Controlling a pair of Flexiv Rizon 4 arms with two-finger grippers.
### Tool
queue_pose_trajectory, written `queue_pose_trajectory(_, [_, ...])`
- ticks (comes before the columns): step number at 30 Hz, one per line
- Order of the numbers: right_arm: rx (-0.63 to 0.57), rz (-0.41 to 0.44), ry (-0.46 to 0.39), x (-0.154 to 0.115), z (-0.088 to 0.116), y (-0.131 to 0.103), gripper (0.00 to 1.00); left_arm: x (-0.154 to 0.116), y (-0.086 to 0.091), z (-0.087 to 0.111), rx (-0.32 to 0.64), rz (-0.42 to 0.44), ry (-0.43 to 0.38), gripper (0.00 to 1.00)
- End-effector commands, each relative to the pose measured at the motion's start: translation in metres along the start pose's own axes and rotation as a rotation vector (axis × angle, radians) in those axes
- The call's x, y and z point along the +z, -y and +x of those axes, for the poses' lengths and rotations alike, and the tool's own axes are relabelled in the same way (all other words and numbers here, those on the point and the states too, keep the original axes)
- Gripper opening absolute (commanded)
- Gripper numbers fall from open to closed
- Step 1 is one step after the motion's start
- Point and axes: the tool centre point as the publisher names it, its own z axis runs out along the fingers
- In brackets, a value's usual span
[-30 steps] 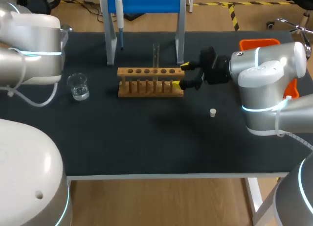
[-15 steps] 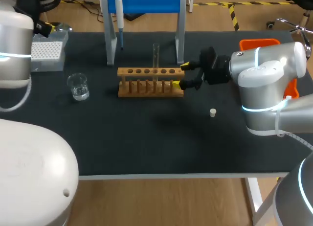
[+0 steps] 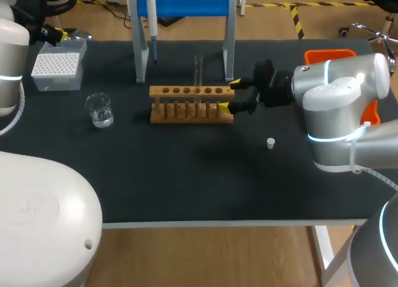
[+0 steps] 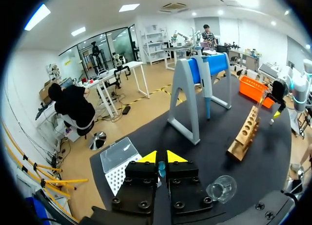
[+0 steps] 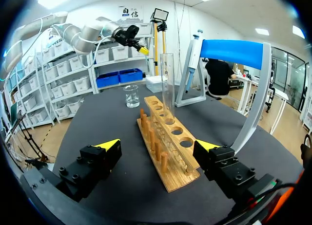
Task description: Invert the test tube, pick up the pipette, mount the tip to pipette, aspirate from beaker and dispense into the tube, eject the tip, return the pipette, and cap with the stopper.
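Note:
A clear test tube (image 3: 198, 71) stands upright in the wooden rack (image 3: 186, 107), open end up. My right gripper (image 3: 229, 95) is open, its fingers either side of the rack's right end without touching it. From the right wrist the rack (image 5: 168, 147) runs ahead between the wide-apart fingers of the right gripper (image 5: 158, 147), with the tube (image 5: 168, 86) further along. The pipette (image 3: 151, 20) hangs on the blue-topped stand (image 3: 183, 4). A beaker (image 3: 99, 109) of clear liquid sits left of the rack. The small stopper (image 3: 270, 143) lies on the mat. My left gripper (image 3: 53, 33) is shut, above the tip box (image 3: 57, 69).
An orange bin (image 3: 339, 54) sits at the table's far right. In the left wrist view the tip box (image 4: 119, 164) lies just beside the left gripper (image 4: 161, 159), the beaker (image 4: 222, 188) to its other side, the stand (image 4: 195, 84) ahead.
My left arm has swung away toward the far left corner, uncovering the tip box. The right arm and everything on the table stayed put.

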Motion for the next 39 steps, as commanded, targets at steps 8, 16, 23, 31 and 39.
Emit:
queue_pose_trajectory(8, [0.001, 0.002, -0.001, -0.001, 0.000, 0.000, 1.00, -0.023, 0.037, 0.064, 0.129, -0.011, -0.183, 0.00])
queue_pose_trajectory(16, [0.001, 0.002, -0.001, -0.001, 0.000, 0.000, 1.00, -0.031, 0.066, 0.139, 0.215, -0.035, -0.331, 0.00])
queue_pose_trajectory(23, [0.001, 0.002, -0.001, -0.001, 0.000, 0.000, 1.00, -0.023, 0.080, 0.198, 0.249, -0.046, -0.434, 0.00])
queue_pose_trajectory(31, [0.001, 0.002, -0.001, -0.001, 0.000, 0.000, 1.00, -0.017, 0.082, 0.246, 0.265, -0.051, -0.485, 0.00])
queue_pose_trajectory(39, [0.001, 0.002, -0.001, -0.001, 0.000, 0.000, 1.00, -0.019, 0.086, 0.282, 0.273, -0.045, -0.508, 0.00])
